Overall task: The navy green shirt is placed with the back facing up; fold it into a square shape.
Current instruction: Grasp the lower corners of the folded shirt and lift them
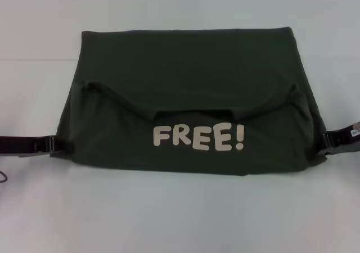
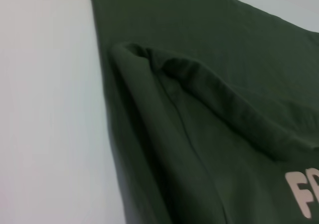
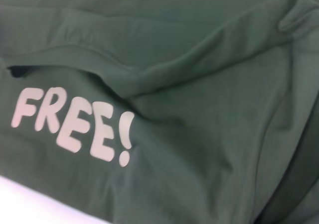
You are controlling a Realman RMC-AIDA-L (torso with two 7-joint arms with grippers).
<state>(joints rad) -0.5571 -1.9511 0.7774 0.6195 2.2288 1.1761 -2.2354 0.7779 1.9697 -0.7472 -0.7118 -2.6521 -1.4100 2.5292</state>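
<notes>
The navy green shirt (image 1: 185, 95) lies spread across the white table. Its near part is folded back over the rest, so the pale "FREE!" lettering (image 1: 198, 137) faces up. The folded layer's collar edge runs across the middle, with raised corners at both sides. My left gripper (image 1: 56, 145) sits at the shirt's left edge, low by the near fold. My right gripper (image 1: 331, 140) sits at the right edge at about the same height. The left wrist view shows the shirt's (image 2: 199, 109) folded ridge, and the right wrist view shows the shirt's lettering (image 3: 75, 124); neither shows fingers.
The white table (image 1: 180, 219) extends around the shirt on all sides. A dark cable end (image 1: 3, 177) shows at the far left edge near the left arm.
</notes>
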